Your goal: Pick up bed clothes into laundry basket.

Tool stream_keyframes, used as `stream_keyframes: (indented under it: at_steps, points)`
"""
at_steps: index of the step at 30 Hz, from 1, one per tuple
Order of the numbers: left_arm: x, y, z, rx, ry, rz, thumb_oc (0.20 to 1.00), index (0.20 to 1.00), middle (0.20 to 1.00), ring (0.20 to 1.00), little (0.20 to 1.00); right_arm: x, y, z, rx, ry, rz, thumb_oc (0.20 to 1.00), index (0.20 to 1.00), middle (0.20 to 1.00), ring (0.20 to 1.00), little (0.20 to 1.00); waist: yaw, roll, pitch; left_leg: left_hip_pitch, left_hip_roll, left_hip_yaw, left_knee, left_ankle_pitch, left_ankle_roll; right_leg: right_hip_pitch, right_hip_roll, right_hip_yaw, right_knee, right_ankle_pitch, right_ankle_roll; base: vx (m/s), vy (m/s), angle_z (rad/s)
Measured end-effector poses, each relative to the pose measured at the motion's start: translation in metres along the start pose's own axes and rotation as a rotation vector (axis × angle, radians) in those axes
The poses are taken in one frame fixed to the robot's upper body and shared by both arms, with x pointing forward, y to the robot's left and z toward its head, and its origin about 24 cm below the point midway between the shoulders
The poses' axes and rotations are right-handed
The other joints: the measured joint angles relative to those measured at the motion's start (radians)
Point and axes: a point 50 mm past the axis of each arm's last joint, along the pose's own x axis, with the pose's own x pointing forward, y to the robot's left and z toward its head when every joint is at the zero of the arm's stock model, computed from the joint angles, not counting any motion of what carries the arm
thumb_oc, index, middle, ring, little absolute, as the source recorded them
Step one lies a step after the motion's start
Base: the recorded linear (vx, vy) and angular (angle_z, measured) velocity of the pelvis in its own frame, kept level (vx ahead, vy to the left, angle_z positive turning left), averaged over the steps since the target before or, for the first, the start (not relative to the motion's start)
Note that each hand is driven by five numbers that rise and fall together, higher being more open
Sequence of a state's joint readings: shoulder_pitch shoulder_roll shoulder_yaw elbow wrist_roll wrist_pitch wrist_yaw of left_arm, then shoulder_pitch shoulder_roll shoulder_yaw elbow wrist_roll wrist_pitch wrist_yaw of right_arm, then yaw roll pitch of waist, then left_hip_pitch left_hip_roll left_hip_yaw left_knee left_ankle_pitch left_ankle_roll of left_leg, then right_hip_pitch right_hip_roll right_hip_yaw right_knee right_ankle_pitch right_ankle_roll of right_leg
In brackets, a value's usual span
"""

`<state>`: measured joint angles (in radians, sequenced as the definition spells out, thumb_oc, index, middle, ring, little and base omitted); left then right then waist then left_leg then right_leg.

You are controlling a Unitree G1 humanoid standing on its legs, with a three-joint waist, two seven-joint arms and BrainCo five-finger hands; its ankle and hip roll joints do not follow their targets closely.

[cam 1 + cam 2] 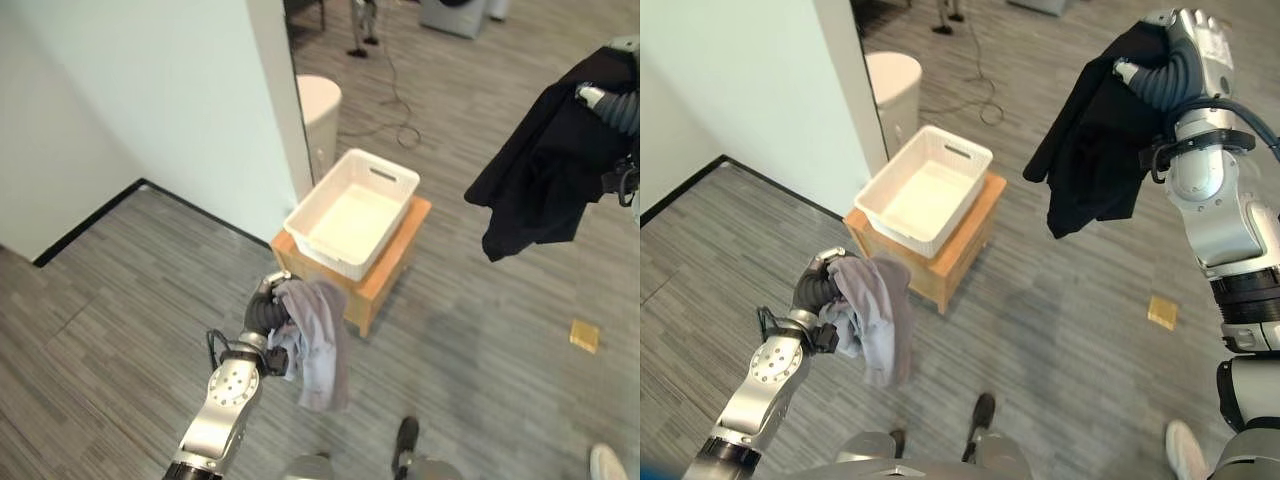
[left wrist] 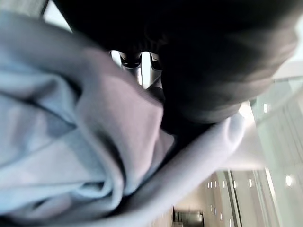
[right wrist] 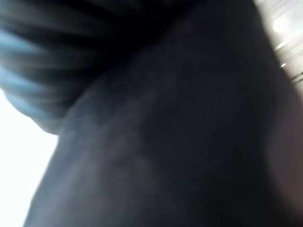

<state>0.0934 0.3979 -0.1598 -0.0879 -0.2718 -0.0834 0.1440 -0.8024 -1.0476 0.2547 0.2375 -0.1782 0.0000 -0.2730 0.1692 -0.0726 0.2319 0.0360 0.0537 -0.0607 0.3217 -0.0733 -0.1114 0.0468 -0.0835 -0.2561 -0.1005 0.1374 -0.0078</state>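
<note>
My left hand (image 1: 264, 312) is low in front of me, its fingers curled on a grey-lilac garment (image 1: 320, 348) that hangs down from it; that cloth (image 2: 80, 142) bunches close against the fingers (image 2: 141, 64) in the left wrist view. My right hand (image 1: 1193, 38) is raised high at the right, shut on a black garment (image 1: 1092, 145) that drapes down from it. Dark cloth (image 3: 180, 142) covers the right wrist view. The white laundry basket (image 1: 322, 256) stands with nothing in it on a low wooden table (image 1: 385, 288), just beyond the left hand.
A white wall corner (image 1: 270, 120) rises left of the basket, with a round white bin (image 1: 322, 100) behind it. A cable (image 1: 398, 110) trails over the floor further back. A small tan square (image 1: 584, 335) lies at the right, and a white shoe (image 1: 606, 462) shows nearby.
</note>
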Motion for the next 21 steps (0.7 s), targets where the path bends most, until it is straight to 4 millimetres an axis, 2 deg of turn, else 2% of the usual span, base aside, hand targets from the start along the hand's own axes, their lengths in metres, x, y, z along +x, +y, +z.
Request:
stream_keyframes:
  at_steps: [1, 2, 3, 4, 5, 7, 8, 9, 10, 11, 12, 14, 15, 16, 17, 18, 19, 20, 21]
  points:
    - [0.001, 0.001, 0.002, -0.005, -0.008, 0.006, 0.200, 0.200, 0.200, 0.200, 0.200, 0.006, -0.005, -0.001, -0.032, 0.006, -0.001, 0.200, 0.200, 0.200, 0.200, 0.200, 0.014, -0.016, 0.009, -0.064, 0.004, 0.018, 0.113, -0.001, -0.021, 0.001, -0.007, -0.017, 0.000, -0.015, -0.005, -0.03, -0.099, 0.39]
    - [0.001, 0.001, 0.002, -0.017, -0.010, 0.009, 0.200, 0.200, 0.200, 0.200, 0.200, 0.009, -0.010, -0.002, -0.043, 0.012, -0.011, 0.200, 0.200, 0.200, 0.200, 0.200, 0.026, -0.020, 0.013, -0.115, 0.026, 0.044, 0.179, -0.011, -0.030, 0.007, -0.002, -0.029, 0.000, -0.025, -0.006, 0.07, -0.084, 0.47]
    - [0.000, 0.001, 0.002, -0.027, -0.007, 0.007, 0.200, 0.200, 0.200, 0.200, 0.200, 0.010, -0.013, -0.003, -0.046, 0.018, -0.021, 0.200, 0.200, 0.200, 0.200, 0.200, 0.023, -0.024, 0.017, -0.147, 0.051, 0.070, 0.180, -0.012, -0.031, 0.013, 0.003, -0.046, 0.000, -0.032, -0.012, 0.14, -0.025, 0.79]
    - [-0.003, 0.002, 0.002, -0.030, -0.005, -0.004, 0.200, 0.200, 0.200, 0.200, 0.200, 0.012, -0.017, -0.003, -0.050, 0.022, -0.035, 0.200, 0.200, 0.200, 0.200, 0.200, 0.029, -0.038, 0.032, -0.175, 0.102, 0.174, 0.097, -0.010, -0.027, 0.025, -0.001, -0.084, 0.000, -0.056, -0.014, 0.17, -0.031, 0.97]
    - [-0.005, 0.000, 0.001, -0.037, 0.001, -0.011, 0.200, 0.200, 0.200, 0.200, 0.200, 0.012, -0.019, -0.005, -0.062, 0.029, -0.034, 0.200, 0.200, 0.200, 0.200, 0.200, 0.008, -0.035, 0.037, -0.169, 0.134, 0.245, 0.013, 0.006, -0.013, 0.032, 0.003, -0.121, 0.000, -0.066, -0.017, 0.19, 0.040, 1.02]
    - [-0.006, -0.003, -0.002, -0.038, 0.014, -0.040, 0.200, 0.200, 0.200, 0.200, 0.200, 0.010, -0.025, -0.010, -0.068, 0.045, -0.048, 0.200, 0.200, 0.200, 0.200, 0.200, -0.002, -0.014, 0.041, -0.161, 0.147, 0.291, -0.141, 0.033, 0.009, 0.037, 0.013, -0.145, -0.001, -0.078, -0.008, 0.17, 0.034, 0.83]
    - [-0.005, -0.004, -0.001, -0.034, 0.012, -0.056, 0.200, 0.200, 0.200, 0.200, 0.200, 0.005, -0.029, -0.018, -0.083, 0.071, -0.062, 0.200, 0.200, 0.200, 0.200, 0.200, -0.019, 0.007, 0.044, -0.159, 0.160, 0.396, -0.216, 0.041, 0.012, 0.051, 0.011, -0.210, -0.007, -0.104, 0.028, 0.17, 0.061, 0.87]
    - [-0.005, -0.005, -0.001, -0.034, 0.011, -0.059, 0.200, 0.200, 0.200, 0.200, 0.200, 0.002, -0.031, -0.022, -0.093, 0.086, -0.063, 0.200, 0.200, 0.200, 0.200, 0.200, -0.035, 0.022, 0.041, -0.157, 0.158, 0.415, -0.252, 0.054, 0.025, 0.056, 0.015, -0.230, -0.005, -0.113, 0.027, 0.19, 0.071, 0.70]
    - [-0.005, -0.006, -0.002, -0.034, 0.015, -0.066, 0.200, 0.200, 0.200, 0.200, 0.200, -0.001, -0.035, -0.027, -0.101, 0.106, -0.074, 0.200, 0.200, 0.200, 0.200, 0.200, -0.026, 0.039, 0.037, -0.132, 0.154, 0.411, -0.297, 0.097, 0.026, 0.050, 0.018, -0.217, 0.002, -0.117, 0.040, 0.27, 0.072, 0.30]
    - [-0.005, -0.006, -0.002, -0.032, 0.018, -0.068, 0.200, 0.200, 0.200, 0.200, 0.200, -0.004, -0.034, -0.030, -0.101, 0.116, -0.076, 0.200, 0.200, 0.200, 0.200, 0.200, -0.026, 0.039, 0.037, -0.126, 0.142, 0.407, -0.308, 0.119, 0.029, 0.053, 0.009, -0.211, 0.002, -0.118, 0.049, 0.32, 0.084, -0.06]
    - [-0.007, -0.006, -0.004, -0.031, 0.028, -0.075, 0.200, 0.200, 0.200, 0.200, 0.200, -0.007, -0.031, -0.034, -0.108, 0.134, -0.063, 0.200, 0.200, 0.200, 0.200, 0.200, -0.021, 0.037, 0.037, -0.105, 0.106, 0.391, -0.334, 0.135, 0.037, 0.072, -0.014, -0.207, 0.010, -0.118, 0.074, 0.31, 0.096, 0.11]
    - [-0.008, -0.007, -0.005, -0.017, 0.034, -0.103, 0.200, 0.200, 0.200, 0.200, 0.200, -0.018, -0.030, -0.046, -0.147, 0.175, -0.055, 0.200, 0.200, 0.200, 0.200, 0.200, -0.035, 0.030, 0.029, -0.077, 0.064, 0.381, -0.346, 0.146, 0.054, 0.105, -0.058, -0.233, 0.026, -0.129, 0.112, 0.21, 0.109, 0.32]
    - [-0.011, -0.007, -0.006, -0.013, 0.043, -0.110, 0.200, 0.200, 0.200, 0.200, 0.200, -0.024, -0.028, -0.053, -0.160, 0.202, -0.044, 0.200, 0.200, 0.200, 0.200, 0.200, -0.034, 0.022, 0.020, -0.055, 0.040, 0.381, -0.364, 0.149, 0.059, 0.097, -0.091, -0.232, 0.074, -0.146, 0.136, 0.16, 0.119, 0.34]
    - [-0.014, -0.005, -0.008, 0.005, 0.055, -0.124, 0.200, 0.200, 0.200, 0.200, 0.200, -0.031, -0.024, -0.062, -0.178, 0.239, -0.018, 0.200, 0.200, 0.200, 0.200, 0.200, -0.047, 0.022, 0.015, -0.047, 0.024, 0.379, -0.372, 0.132, 0.090, 0.047, -0.135, -0.205, 0.231, -0.162, 0.175, 0.19, 0.144, 0.32]
    - [-0.015, -0.002, -0.008, 0.021, 0.061, -0.133, 0.200, 0.200, 0.200, 0.200, 0.200, -0.036, -0.019, -0.067, -0.194, 0.258, 0.008, 0.200, 0.200, 0.200, 0.200, 0.200, -0.060, 0.029, 0.010, -0.039, 0.025, 0.363, -0.381, 0.134, 0.102, 0.000, -0.163, -0.192, 0.345, -0.173, 0.179, 0.09, 0.103, 0.35]
    - [-0.015, 0.000, -0.008, 0.038, 0.063, -0.142, 0.200, 0.200, 0.200, 0.200, 0.200, -0.039, -0.017, -0.070, -0.210, 0.271, 0.023, 0.200, 0.200, 0.200, 0.200, 0.200, -0.070, 0.022, 0.011, -0.025, 0.016, 0.353, -0.394, 0.148, 0.134, -0.049, -0.187, -0.169, 0.445, -0.178, 0.186, 0.03, 0.060, 0.32]
    - [-0.015, 0.003, -0.007, 0.054, 0.062, -0.144, 0.200, 0.200, 0.200, 0.200, 0.200, -0.039, -0.017, -0.071, -0.215, 0.272, 0.026, 0.200, 0.200, 0.200, 0.200, 0.200, -0.074, 0.012, 0.013, -0.024, 0.005, 0.349, -0.397, 0.144, 0.145, -0.099, -0.211, -0.142, 0.534, -0.187, 0.198, 0.04, 0.003, 0.25]
    - [-0.012, 0.005, -0.008, 0.085, 0.074, -0.160, 0.200, 0.200, 0.200, 0.200, 0.200, -0.037, -0.016, -0.069, -0.212, 0.265, 0.019, 0.200, 0.200, 0.200, 0.200, 0.200, -0.080, 0.012, 0.017, -0.024, 0.002, 0.345, -0.397, 0.146, 0.152, -0.168, -0.216, -0.077, 0.611, -0.205, 0.222, 0.04, -0.060, 0.25]
    - [-0.010, 0.005, -0.008, 0.094, 0.078, -0.166, 0.200, 0.200, 0.200, 0.200, 0.200, -0.036, -0.017, -0.068, -0.212, 0.263, 0.017, 0.200, 0.200, 0.200, 0.200, 0.200, -0.081, 0.013, 0.018, -0.024, 0.003, 0.341, -0.397, 0.144, 0.154, -0.183, -0.211, -0.070, 0.593, -0.207, 0.225, 0.13, -0.107, 0.24]
